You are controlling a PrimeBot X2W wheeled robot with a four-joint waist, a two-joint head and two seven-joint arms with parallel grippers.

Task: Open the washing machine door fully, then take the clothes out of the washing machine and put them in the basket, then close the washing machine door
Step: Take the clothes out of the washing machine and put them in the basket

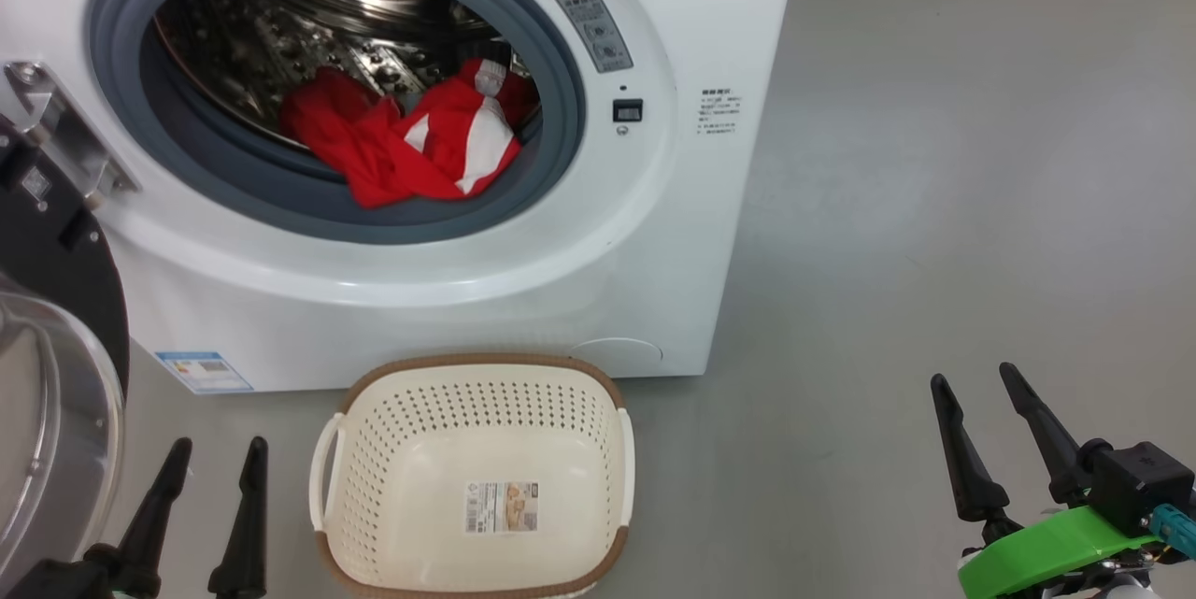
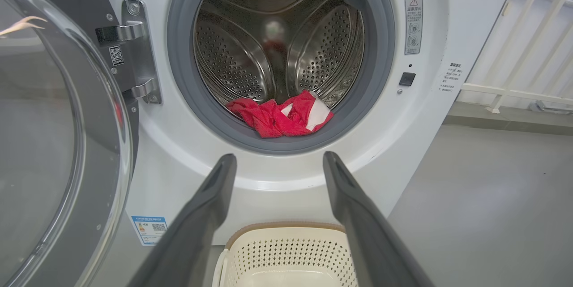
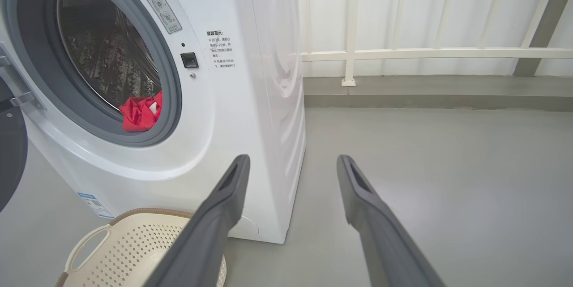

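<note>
Glass bulges at the far left, where the large round washing machine door [image 1: 56, 375], glossy black rim around a clear bowl, hangs swung out, seemingly fully open. Just right of it the left gripper [image 1: 218, 442] sits low over the grey floor [image 1: 934, 160], its 2 dark jaws parted and holding nothing. In its wrist view they point at the mouth of the big white boxy washing machine [image 1: 710, 20].

Inside, the bright red fabric clothes [image 1: 411, 146] with white panels lie in 1 crumpled heap at the bottom front of the perforated steel drum [image 1: 280, 20], spilling onto the grey rubber gasket [image 1: 262, 192]. They should be light, limp and easy to pinch, but likely to stretch, trail and snag on the gasket lip. The raised fold near the middle of the heap looks the best place to take hold, deep enough to gather several layers.

Below, on the floor just before the machine, stands the small cream perforated plastic basket [image 1: 486, 363] with a brown woven-look rim, nothing in it. At the far right the right gripper [image 1: 972, 373] waits well apart from everything, jaws spread and bare.
</note>
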